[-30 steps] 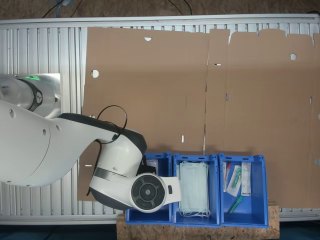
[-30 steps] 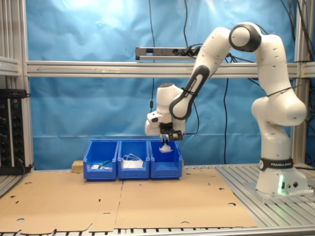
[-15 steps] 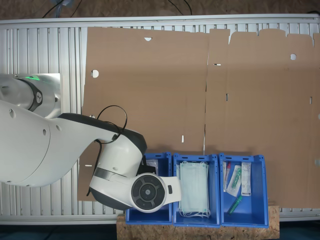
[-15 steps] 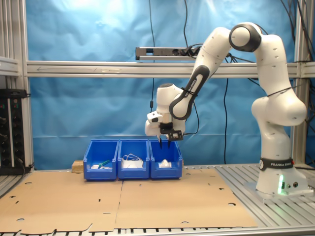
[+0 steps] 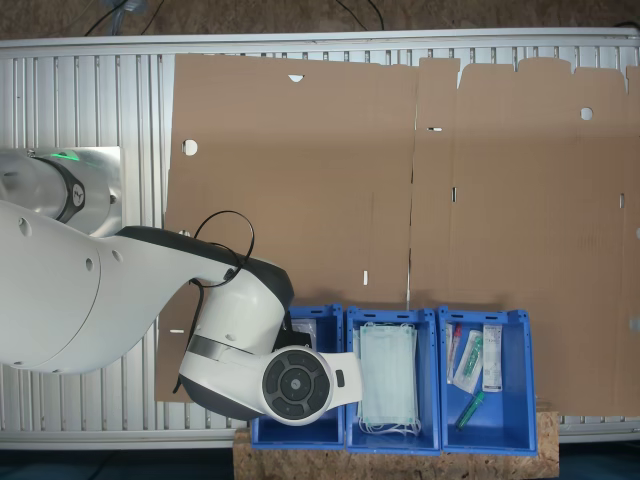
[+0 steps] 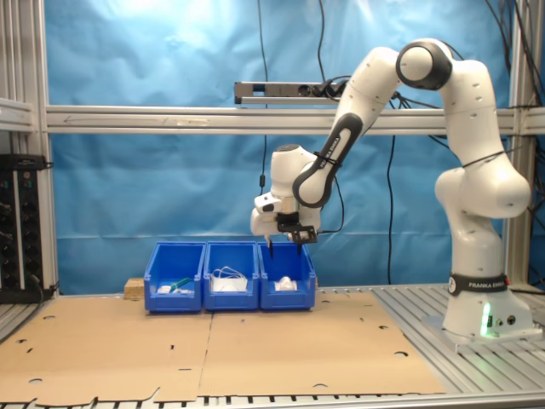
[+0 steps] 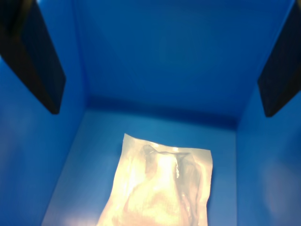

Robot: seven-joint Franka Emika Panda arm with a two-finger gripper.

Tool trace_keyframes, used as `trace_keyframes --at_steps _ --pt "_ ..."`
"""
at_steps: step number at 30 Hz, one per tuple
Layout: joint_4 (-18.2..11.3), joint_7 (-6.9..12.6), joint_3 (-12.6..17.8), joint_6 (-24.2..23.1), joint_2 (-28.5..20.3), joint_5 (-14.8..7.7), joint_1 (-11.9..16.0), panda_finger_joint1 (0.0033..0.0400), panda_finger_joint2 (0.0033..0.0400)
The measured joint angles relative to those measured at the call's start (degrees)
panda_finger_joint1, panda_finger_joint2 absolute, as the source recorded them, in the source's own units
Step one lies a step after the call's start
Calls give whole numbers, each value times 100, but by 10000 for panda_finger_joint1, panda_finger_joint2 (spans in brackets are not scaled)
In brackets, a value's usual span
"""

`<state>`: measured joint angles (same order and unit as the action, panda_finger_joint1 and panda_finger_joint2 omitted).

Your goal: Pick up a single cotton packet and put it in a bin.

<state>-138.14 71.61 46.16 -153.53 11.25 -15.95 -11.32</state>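
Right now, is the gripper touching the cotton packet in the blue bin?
Apart. The wrist view shows the cotton packet lying on the bin floor, with both fingers spread wide above it; the gripper is open.

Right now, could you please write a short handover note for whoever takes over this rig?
End effector: open and empty, hovering over the blue bin at the second exterior view's right end of the row of three.
Cotton packet: lying flat on that bin's floor, apart from both fingers.
Done: packet is in the bin.
Left: lift the arm clear; nothing else appears to be pending.
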Motion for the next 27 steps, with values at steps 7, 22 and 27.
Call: trace_keyframes --at_steps 7,22,27 --pt "0 12 0 0 0 0 0 396 396" --pt "0 24 0 0 0 0 0 399 399" --pt "0 27 0 0 0 0 0 399 399"
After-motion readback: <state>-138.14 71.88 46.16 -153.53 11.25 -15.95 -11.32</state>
